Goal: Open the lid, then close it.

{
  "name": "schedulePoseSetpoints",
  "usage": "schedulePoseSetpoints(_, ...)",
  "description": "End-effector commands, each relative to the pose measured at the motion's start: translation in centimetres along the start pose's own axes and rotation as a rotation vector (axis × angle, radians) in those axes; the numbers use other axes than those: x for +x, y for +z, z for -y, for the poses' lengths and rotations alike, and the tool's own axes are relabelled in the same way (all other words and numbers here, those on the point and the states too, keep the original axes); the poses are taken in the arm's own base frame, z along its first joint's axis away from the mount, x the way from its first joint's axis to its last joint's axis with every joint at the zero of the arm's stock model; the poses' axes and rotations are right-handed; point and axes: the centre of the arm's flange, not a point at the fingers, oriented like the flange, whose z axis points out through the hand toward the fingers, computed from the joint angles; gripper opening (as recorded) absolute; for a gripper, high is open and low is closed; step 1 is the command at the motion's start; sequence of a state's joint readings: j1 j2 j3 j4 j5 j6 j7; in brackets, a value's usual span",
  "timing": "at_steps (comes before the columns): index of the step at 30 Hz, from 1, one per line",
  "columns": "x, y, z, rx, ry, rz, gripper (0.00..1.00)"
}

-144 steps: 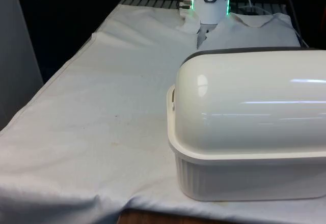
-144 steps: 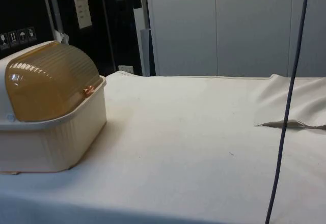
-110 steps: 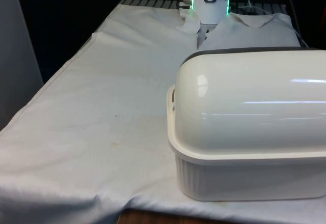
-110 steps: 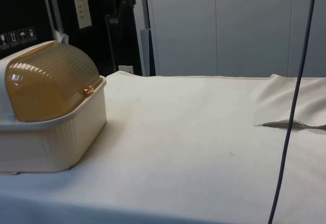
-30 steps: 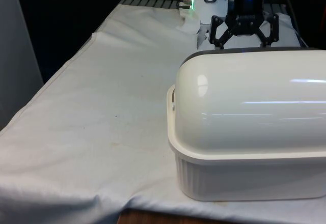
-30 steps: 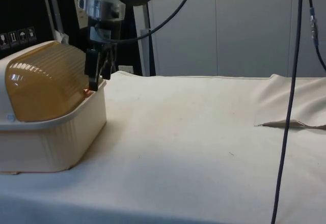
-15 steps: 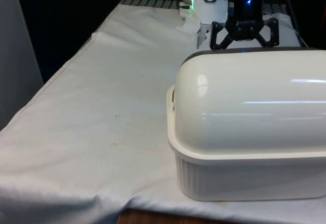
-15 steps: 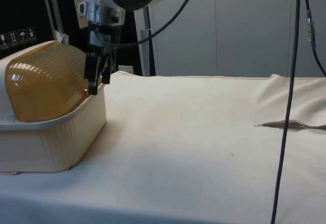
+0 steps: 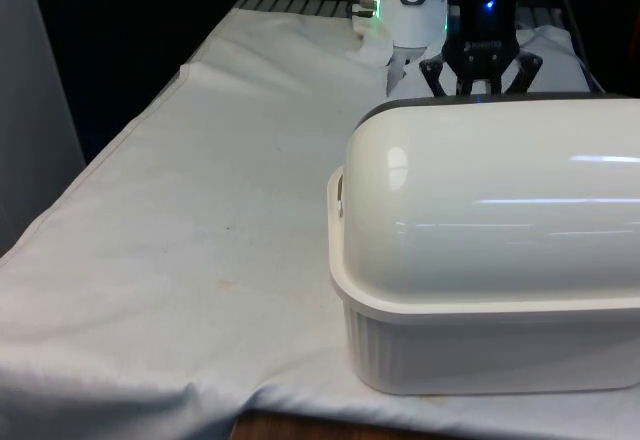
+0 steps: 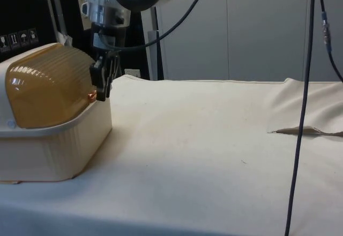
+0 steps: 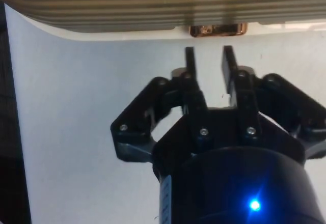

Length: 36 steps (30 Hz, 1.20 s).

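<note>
Amber and ribbed, the lid (image 10: 51, 83) is down over its cream bread box (image 10: 59, 145), which stands on the white-clothed desk (image 10: 203, 155) at the side view's left. The tool (image 11: 208, 61) has narrowed from a wide spread half a second ago to a slim gap and grasps nothing. Its fingers (image 10: 102, 80) sit just short of the copper handle (image 11: 218, 30), so I judge the grip comes next and opening has not begun.
</note>
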State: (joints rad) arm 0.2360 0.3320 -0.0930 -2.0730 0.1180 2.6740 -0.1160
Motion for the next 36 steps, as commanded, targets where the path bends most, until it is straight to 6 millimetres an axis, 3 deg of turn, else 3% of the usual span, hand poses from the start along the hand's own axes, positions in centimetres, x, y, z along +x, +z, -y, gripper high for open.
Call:
schedulePoseSetpoints(1, 0.1, 0.0, 0.1, 0.009, -0.002, -0.006, 0.28)
schedulePoseSetpoints(4, 0.0, 0.0, 0.0, 0.0, -0.001, -0.001, 0.14)
schedulePoseSetpoints(5, 0.1, 0.0, 0.1, 0.009, -0.003, -0.004, 0.14)
schedulePoseSetpoints(7, 0.3, 0.1, 0.5, 0.006, -0.004, -0.007, 0.0)
schedulePoseSetpoints(36, 1.0, 0.6, 0.4, 0.002, -0.008, -0.006, 0.0)
